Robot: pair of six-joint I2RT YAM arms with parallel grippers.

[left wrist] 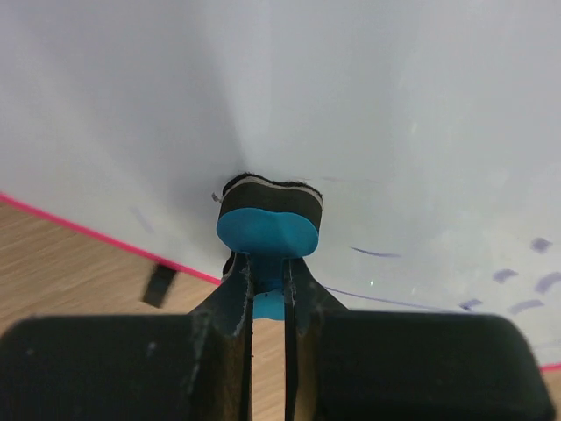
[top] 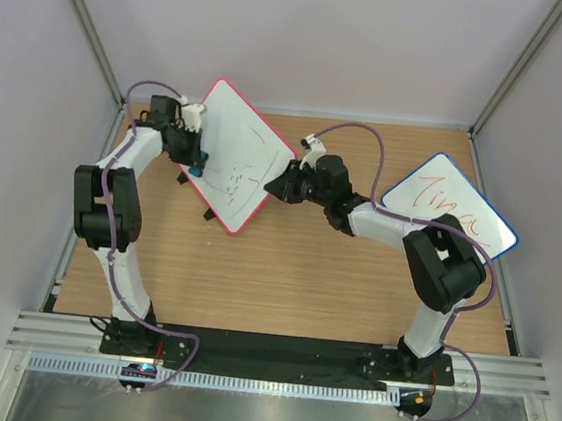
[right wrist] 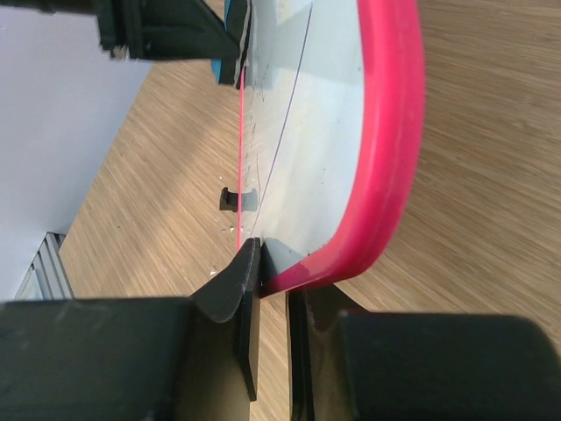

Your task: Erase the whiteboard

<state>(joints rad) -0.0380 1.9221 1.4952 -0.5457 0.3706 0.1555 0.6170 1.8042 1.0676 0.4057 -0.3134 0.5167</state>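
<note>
The whiteboard (top: 234, 155), white with a red-pink frame, is held tilted off the table. Faint purple lines remain on it in the left wrist view (left wrist: 421, 132). My right gripper (top: 286, 184) is shut on its right edge; the right wrist view shows the jaws clamped on the red frame (right wrist: 386, 175). My left gripper (top: 194, 164) is shut on a blue eraser (left wrist: 268, 226), whose dark felt face presses against the board near its left edge. The eraser also shows in the top view (top: 196, 171) and the right wrist view (right wrist: 230, 44).
A blue-framed board with orange writing (top: 448, 216) lies at the table's right side, partly under my right arm. A small dark object (top: 206, 213) lies on the wood below the whiteboard. Grey walls enclose the wooden table (top: 284, 281).
</note>
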